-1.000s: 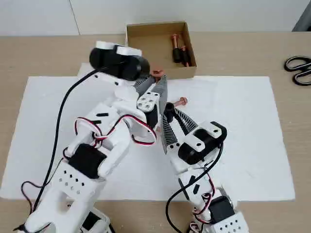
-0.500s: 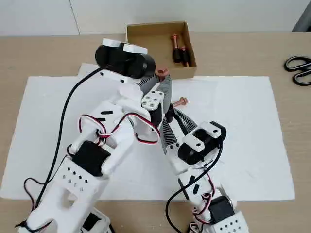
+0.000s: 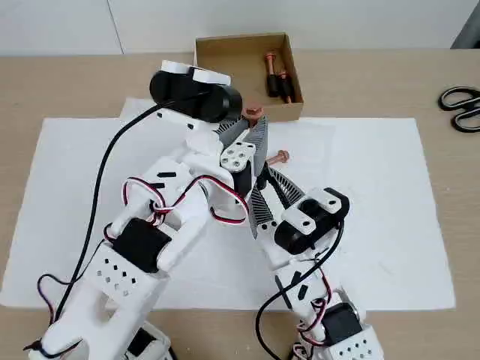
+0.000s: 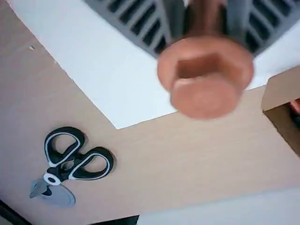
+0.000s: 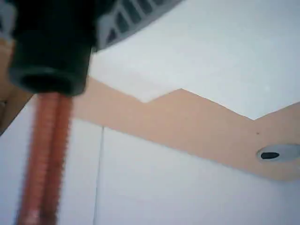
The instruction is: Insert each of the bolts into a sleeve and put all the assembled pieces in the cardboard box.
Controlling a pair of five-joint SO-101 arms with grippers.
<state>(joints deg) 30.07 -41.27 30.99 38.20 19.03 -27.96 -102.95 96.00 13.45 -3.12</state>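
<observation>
Both jaws clamped: left jaws on a bolt (image 4: 205,75) just short of the box (image 3: 225,71), right jaws on a sleeve (image 5: 49,47) with a second bolt (image 5: 44,154) through it. Risk: arms crowd together; contact could dislodge either piece.

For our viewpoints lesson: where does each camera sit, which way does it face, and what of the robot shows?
High view: fixed above, looking down on the beige wooden table; both white arms show.
Left wrist view: on the left wrist, facing the copper hex-head bolt clamped in the left gripper.
Right wrist view: on the right wrist, facing the black cylindrical sleeve held in the right gripper.
Shared: the black-handled scissors, in high and left wrist views.
</observation>
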